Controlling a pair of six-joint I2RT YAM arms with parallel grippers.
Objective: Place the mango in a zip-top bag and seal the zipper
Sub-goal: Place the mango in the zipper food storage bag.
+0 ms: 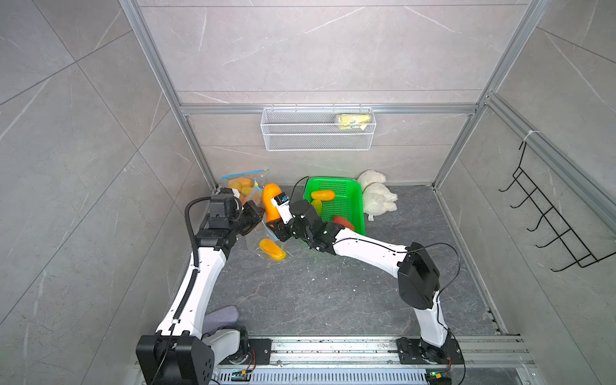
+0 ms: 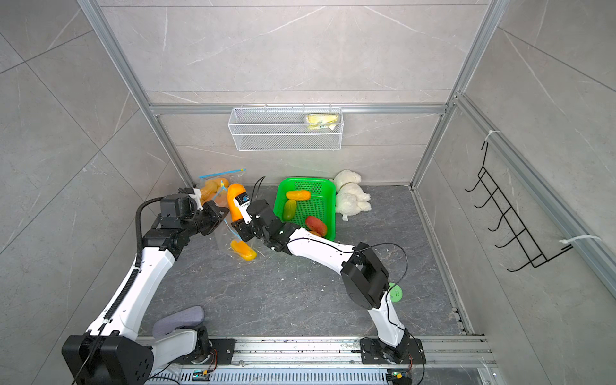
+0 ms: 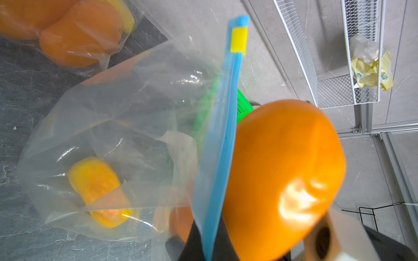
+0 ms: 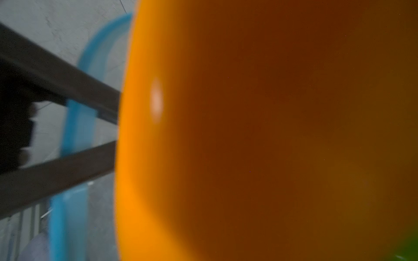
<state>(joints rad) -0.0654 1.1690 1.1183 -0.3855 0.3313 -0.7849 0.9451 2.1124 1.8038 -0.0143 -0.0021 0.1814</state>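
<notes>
Two tools split the job: left tool pinches the bag by its zipper strip, probably propping the mouth up; right tool grips the mango beside it, centre-left of frame.

Grey stone tabletop: green basket, white plush, filled bag.

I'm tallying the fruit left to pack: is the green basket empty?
No, the green basket holds three mangoes in a top view: a yellow-orange one, a green one and a red one.
</notes>
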